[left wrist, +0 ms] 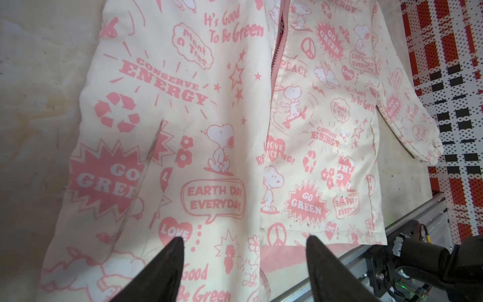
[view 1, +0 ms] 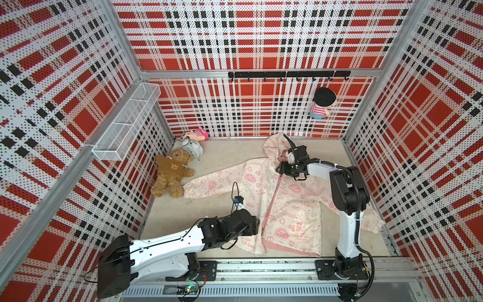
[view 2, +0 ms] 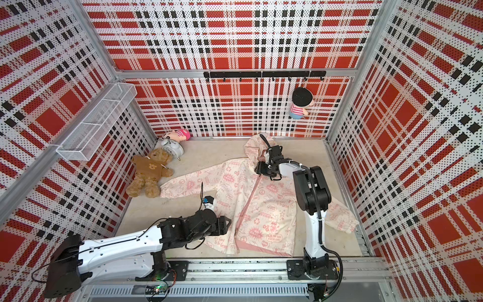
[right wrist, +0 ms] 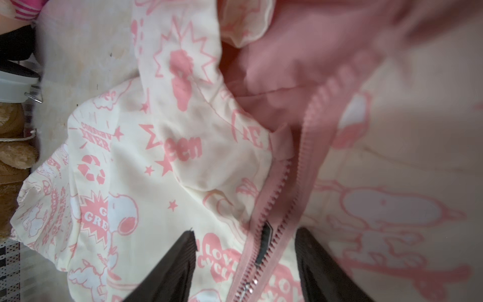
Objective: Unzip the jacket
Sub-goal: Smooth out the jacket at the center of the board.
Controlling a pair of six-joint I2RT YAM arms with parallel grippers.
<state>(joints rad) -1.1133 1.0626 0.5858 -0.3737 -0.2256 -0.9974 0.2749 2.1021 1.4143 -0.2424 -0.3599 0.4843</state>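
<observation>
Desk (view 1: 206, 217) space lies bare beside the soft cream jacket (view 1: 287, 209), spread flat, one sleeve (view 1: 372, 224) near the perforated side wall (view 1: 418, 157). Left claw (left wrist: 245, 239) gapes over the jacket's printed lower front, gripping nothing; right claw (right wrist: 245, 231) stands parted astride the toothed pink zipper (right wrist: 278, 201) at the collar, not pinching it.

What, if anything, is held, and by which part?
Nothing yet. Right pincer stands open around the zipper pull; left pincer open over the jacket's lower front.
</observation>
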